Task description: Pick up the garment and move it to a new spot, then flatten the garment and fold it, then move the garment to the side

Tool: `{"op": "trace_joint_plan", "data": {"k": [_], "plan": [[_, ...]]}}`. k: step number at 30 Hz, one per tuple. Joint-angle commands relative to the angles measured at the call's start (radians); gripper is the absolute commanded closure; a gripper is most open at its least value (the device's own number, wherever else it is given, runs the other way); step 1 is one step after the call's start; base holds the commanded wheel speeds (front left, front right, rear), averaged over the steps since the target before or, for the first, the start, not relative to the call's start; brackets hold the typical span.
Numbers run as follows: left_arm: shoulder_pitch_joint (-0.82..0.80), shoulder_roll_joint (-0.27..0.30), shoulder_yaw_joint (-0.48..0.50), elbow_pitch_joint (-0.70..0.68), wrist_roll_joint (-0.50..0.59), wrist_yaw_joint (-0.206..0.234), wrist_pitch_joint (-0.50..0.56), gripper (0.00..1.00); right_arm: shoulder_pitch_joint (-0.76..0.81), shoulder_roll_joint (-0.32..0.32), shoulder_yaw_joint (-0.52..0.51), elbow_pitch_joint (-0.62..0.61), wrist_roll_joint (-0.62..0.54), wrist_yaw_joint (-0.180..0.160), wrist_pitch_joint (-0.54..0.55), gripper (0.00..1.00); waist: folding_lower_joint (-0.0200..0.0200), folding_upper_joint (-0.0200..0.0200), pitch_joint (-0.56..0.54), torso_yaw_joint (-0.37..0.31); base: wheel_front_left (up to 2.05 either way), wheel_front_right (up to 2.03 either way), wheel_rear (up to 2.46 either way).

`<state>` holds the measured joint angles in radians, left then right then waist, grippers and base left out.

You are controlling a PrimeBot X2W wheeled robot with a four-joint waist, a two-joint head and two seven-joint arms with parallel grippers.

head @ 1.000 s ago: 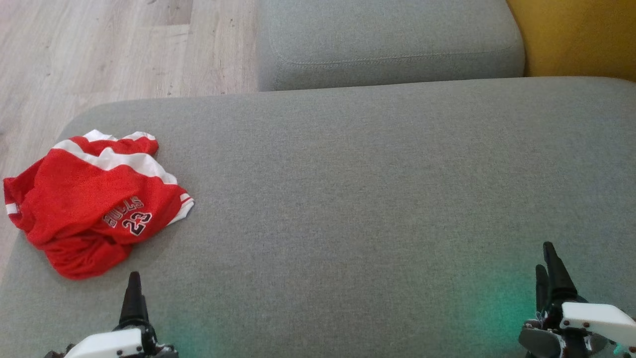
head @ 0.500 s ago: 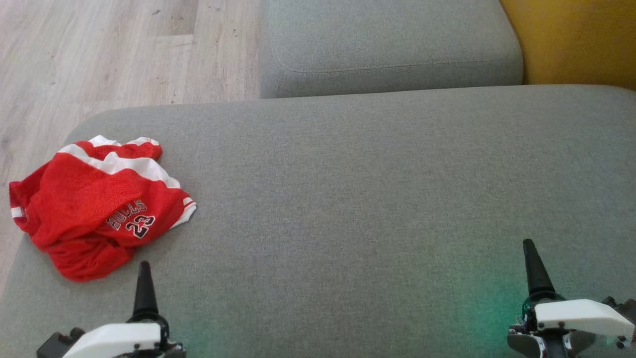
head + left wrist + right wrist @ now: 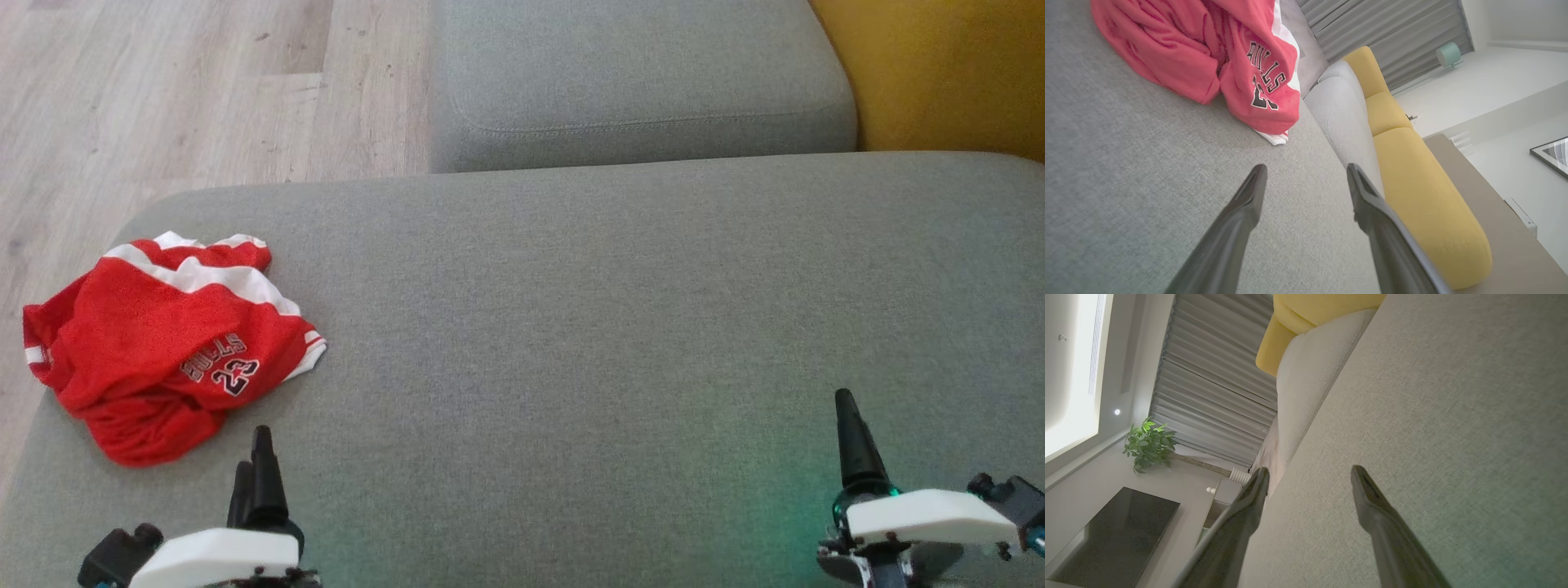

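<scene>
The garment (image 3: 155, 343) is a crumpled red jersey with white trim and the number 23, lying near the left edge of the grey cushion (image 3: 588, 327). The left wrist view shows the garment (image 3: 1208, 53) ahead of the fingers, a short way off. My left gripper (image 3: 255, 457) hovers just below and to the right of the jersey in the head view; it is open and empty. Over bare cushion at the lower right, my right gripper (image 3: 849, 425) is open too, holding nothing.
A second grey cushion (image 3: 637, 73) lies behind the first, with a yellow cushion (image 3: 939, 73) at the top right. Wooden floor (image 3: 163, 90) borders the cushion on the left. The right wrist view takes in curtains, a potted plant (image 3: 1149, 443) and a dark TV screen.
The head camera has tipped, so the whole scene slid down slightly. My left gripper has moved right and up; my right gripper has shifted left. The garment lies unchanged.
</scene>
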<state>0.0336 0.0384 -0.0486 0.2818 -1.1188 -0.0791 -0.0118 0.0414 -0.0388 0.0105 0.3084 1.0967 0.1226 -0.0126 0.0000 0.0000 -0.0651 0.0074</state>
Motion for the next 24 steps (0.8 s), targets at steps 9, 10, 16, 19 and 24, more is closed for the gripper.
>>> {"op": "trace_joint_plan", "data": {"k": [9, 10, 16, 19, 24], "plan": [[-0.012, 0.007, -0.019, -0.050, 0.121, 0.001, -0.034, 0.00, -0.003, -0.020, 0.069, -0.043, -0.108, 0.003, -0.034, 0.00, 0.0000, 0.0000, -0.013, -0.004, 0.00, 0.00, 0.00], [-0.011, 0.007, -0.021, -0.051, 0.133, 0.002, -0.037, 0.00, -0.002, -0.023, 0.073, -0.044, -0.120, 0.003, -0.037, 0.00, 0.0000, 0.0000, -0.015, -0.004, 0.00, 0.00, 0.00], [-0.006, 0.008, -0.037, -0.059, 0.211, 0.006, -0.054, 0.00, -0.002, -0.032, 0.091, -0.050, -0.196, 0.004, -0.055, 0.00, 0.0000, 0.0000, -0.024, -0.005, 0.00, 0.00, 0.00], [-0.002, 0.008, -0.047, -0.062, 0.266, 0.010, -0.066, 0.00, -0.002, -0.034, 0.104, -0.056, -0.257, 0.004, -0.067, 0.00, 0.0000, 0.0000, -0.030, -0.006, 0.00, 0.00, 0.00], [0.002, 0.008, -0.064, -0.052, 0.333, 0.017, -0.081, 0.00, 0.002, -0.032, 0.115, -0.061, -0.342, 0.004, -0.081, 0.00, 0.0000, 0.0000, -0.039, -0.005, 0.00, 0.00, 0.00]]}}
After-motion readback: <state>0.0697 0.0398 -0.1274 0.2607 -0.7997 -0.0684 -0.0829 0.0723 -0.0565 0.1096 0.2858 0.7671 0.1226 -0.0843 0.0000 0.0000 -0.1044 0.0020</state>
